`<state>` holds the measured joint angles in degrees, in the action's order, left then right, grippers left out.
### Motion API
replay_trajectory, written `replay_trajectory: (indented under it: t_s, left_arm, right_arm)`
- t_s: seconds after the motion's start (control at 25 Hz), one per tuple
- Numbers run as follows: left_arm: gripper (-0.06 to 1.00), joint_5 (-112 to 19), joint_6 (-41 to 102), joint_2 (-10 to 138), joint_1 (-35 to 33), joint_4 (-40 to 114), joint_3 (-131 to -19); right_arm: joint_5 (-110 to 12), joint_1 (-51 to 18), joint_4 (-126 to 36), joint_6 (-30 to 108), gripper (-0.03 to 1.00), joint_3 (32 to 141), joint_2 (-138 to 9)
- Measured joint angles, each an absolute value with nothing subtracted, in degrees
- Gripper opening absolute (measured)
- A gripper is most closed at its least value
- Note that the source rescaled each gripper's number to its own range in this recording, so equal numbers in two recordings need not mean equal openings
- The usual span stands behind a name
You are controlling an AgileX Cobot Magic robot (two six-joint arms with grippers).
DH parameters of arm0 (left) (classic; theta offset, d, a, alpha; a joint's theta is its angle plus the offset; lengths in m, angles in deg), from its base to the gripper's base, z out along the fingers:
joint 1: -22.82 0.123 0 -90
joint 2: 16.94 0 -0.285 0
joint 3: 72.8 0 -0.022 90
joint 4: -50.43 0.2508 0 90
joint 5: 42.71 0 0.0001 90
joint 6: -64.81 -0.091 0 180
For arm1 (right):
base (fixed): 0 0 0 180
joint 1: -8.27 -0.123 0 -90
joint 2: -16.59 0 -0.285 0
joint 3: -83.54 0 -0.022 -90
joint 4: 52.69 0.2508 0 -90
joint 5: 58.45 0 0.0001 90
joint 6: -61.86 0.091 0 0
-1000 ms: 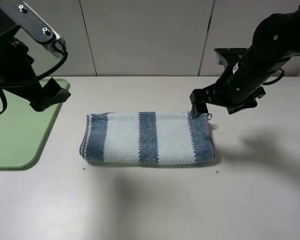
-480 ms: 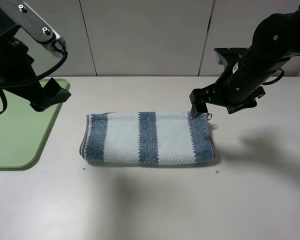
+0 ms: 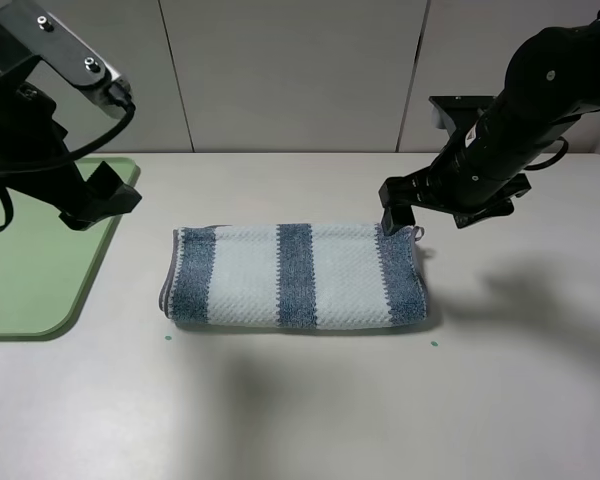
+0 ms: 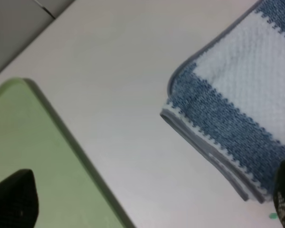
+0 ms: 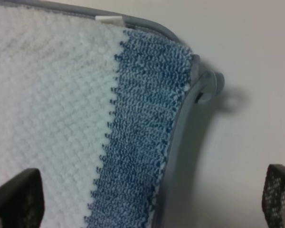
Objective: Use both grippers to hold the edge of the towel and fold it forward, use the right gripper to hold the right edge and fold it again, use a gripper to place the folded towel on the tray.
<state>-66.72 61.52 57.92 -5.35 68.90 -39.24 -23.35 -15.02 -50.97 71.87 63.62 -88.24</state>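
- towel (image 3: pixel 295 275) lies flat mid-table (image 3: pixel 380 420), folded once into a long band running left to right (stacked layers show at its left end)
- stripes: blue at both ends, one blue in the middle, pale between; thin grey hem round the edge
- tray (image 3: pixel 30 280) sits at the table's left side, cut off by the exterior view's edge, apart from the towel with a strip of bare table between
- left gripper (image 3: pixel 98 197) hangs over the tray's far right corner, off the towel, beyond its far left corner
- left jaws spread wide, nothing in them; the wrist view shows its fingertips (image 4: pixel 14 199) far apart, with the tray corner, bare table and the towel's corner below
- right gripper (image 3: pixel 398 216) is low at the towel's far right corner
- right jaws also wide apart, gripping nothing; in the wrist view one finger (image 5: pixel 16 197) is over the pale stripe and the other over bare table, with the blue end stripe and hem between
- cannot tell if the right fingers touch the cloth
- small hanging loop (image 5: pixel 210 84) sticks out from that corner onto the table
- white label (image 5: pixel 108 19) on the far hem nearby
- two tiny green marks (image 3: pixel 433 344) on the table by the towel's near edge
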Motion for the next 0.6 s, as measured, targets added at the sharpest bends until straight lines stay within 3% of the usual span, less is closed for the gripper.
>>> replay_trajectory:
  t_s: [0.6]
  left_arm:
    - [1.0,-66.81,61.44,57.92,-5.35,68.18,-39.24]
  right_arm:
    - [-23.46,-15.02,-50.73,72.44,1.0,63.62,-89.58]
